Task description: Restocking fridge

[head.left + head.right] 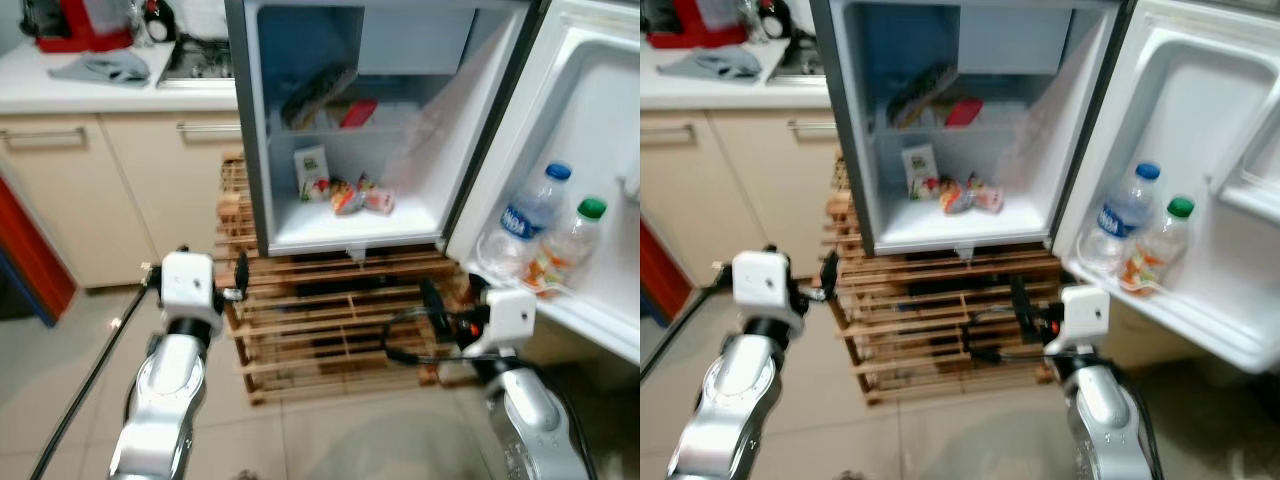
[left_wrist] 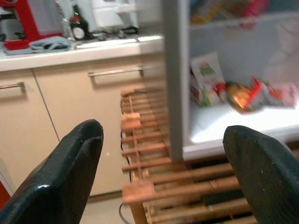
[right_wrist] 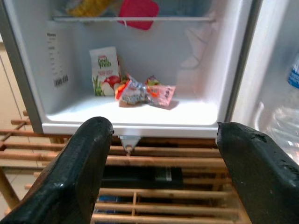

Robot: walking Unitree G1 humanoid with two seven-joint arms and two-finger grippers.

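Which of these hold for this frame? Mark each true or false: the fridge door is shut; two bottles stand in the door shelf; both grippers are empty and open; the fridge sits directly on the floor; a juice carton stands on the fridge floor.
1. The fridge door is shut. False: it stands open.
2. Two bottles stand in the door shelf. True: a blue-capped bottle and a green-capped bottle.
3. Both grippers are empty and open. True: left gripper, right gripper.
4. The fridge sits directly on the floor. False: it rests on a wooden rack.
5. A juice carton stands on the fridge floor. True.

Kitchen corner, pale tiled floor (image 1: 330,440).
Cream cabinets (image 1: 90,190) under a white counter (image 1: 60,90) at ten o'clock; wooden slat rack (image 1: 320,320) at twelve; red panel (image 1: 30,250) at nine.
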